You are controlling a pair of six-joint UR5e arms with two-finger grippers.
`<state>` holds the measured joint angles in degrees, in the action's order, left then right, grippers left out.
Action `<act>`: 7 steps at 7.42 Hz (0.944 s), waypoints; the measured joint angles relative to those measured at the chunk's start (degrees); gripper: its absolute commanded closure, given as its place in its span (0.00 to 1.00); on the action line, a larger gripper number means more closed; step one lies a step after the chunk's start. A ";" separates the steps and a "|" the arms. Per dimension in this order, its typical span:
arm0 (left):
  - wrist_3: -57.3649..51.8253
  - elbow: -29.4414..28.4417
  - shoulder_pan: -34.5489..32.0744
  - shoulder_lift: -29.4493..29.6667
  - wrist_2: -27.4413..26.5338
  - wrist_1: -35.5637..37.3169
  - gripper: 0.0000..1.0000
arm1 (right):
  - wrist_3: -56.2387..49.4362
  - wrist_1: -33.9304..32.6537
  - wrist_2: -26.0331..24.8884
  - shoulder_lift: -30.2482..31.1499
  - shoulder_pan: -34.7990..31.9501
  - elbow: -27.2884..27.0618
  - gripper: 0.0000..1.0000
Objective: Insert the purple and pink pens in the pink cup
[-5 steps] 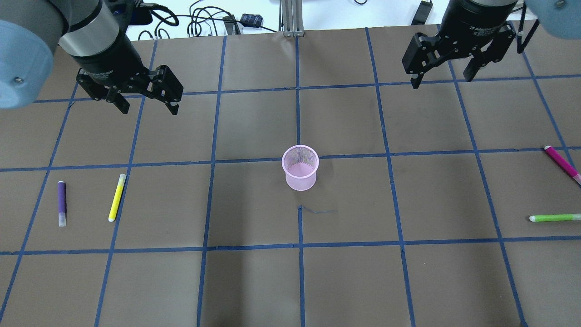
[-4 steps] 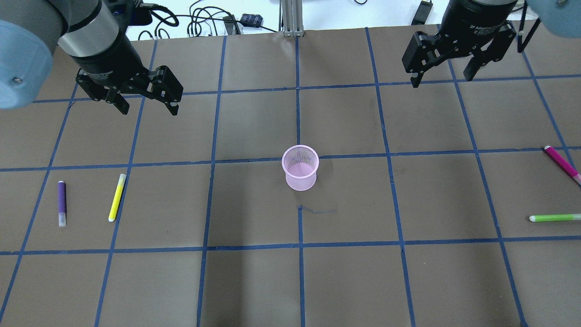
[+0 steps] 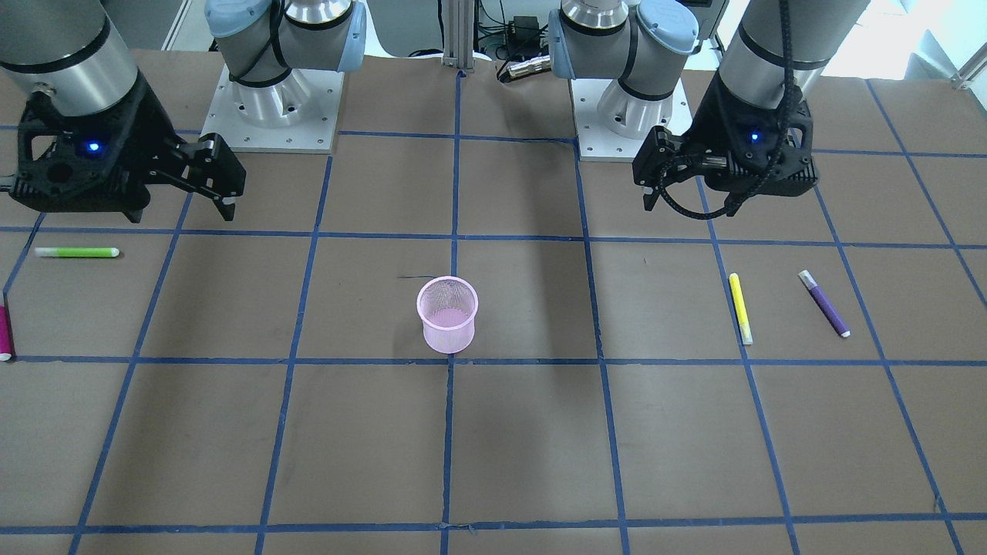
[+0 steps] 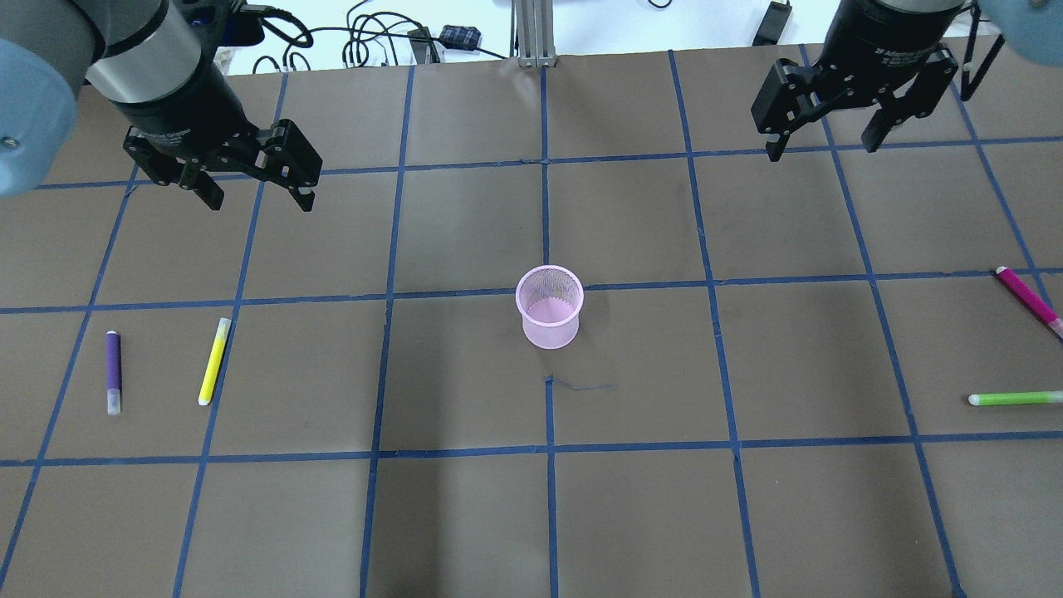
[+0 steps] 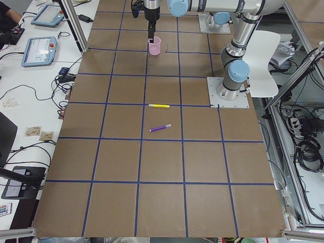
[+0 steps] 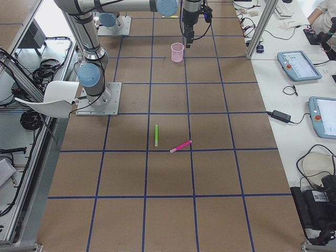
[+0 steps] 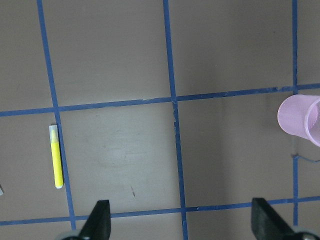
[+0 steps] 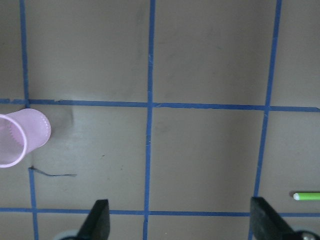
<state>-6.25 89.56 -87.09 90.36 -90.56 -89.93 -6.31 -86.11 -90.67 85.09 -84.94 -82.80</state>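
The pink mesh cup [image 4: 548, 307] stands upright in the middle of the table and also shows in the front view [image 3: 447, 312]. The purple pen [image 4: 113, 371] lies flat at the left, and the pink pen [image 4: 1030, 301] lies at the far right edge. My left gripper [image 4: 259, 199] is open and empty. It hovers high over the table, between the yellow pen and the cup. My right gripper [image 4: 822, 149] is open and empty high over the table between the cup and the green pen, well away from the pink pen. The cup is at the edge of the left wrist view [image 7: 299, 122] and of the right wrist view [image 8: 20, 137].
A yellow pen [image 4: 213, 361] lies just right of the purple pen. A green pen [image 4: 1013, 399] lies nearer the robot than the pink pen. Blue tape lines grid the brown table. Cables [image 4: 357, 41] lie past the far edge.
My left gripper has shifted slightly left. My right gripper has shifted slightly right. Both stay open. The pens and the cup have not moved.
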 measured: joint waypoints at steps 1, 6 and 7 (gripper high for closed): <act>-0.09 0.04 1.66 0.67 -0.16 0.31 0.00 | -1.18 -0.59 0.04 -1.16 4.31 -0.55 0.00; -2.80 1.00 21.32 6.49 -0.25 4.24 0.00 | -36.45 -18.79 -0.33 -14.01 23.57 -6.21 0.00; -3.33 2.16 24.62 8.53 -0.24 7.51 0.00 | -44.35 -23.52 -0.36 -17.61 26.64 -6.64 0.00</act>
<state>-9.58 91.73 -62.47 98.88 -90.80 -82.42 -50.66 -109.63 -91.03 67.48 -58.30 -89.44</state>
